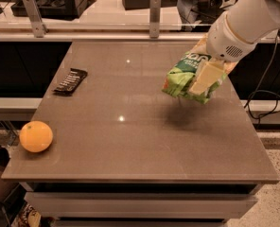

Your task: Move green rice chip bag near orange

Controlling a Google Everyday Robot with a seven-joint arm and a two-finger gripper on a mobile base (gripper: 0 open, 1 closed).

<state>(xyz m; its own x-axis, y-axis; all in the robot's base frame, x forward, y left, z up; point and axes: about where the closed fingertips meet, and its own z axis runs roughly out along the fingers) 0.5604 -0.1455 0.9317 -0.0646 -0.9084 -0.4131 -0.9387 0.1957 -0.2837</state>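
Observation:
The green rice chip bag (185, 75) is crumpled light-green foil with white lettering. It hangs in the air above the right half of the table, with its shadow on the tabletop below it. My gripper (204, 79) is shut on the bag, and one cream finger (207, 76) lies across its front. The white arm comes in from the upper right. The orange (36, 136) sits at the table's near left corner, far to the left of the bag.
A small flat black bar (70, 81) lies at the table's left side. The brown table (130, 145) ends just beyond the orange at the front left. A counter with metal posts (154, 8) runs behind the table.

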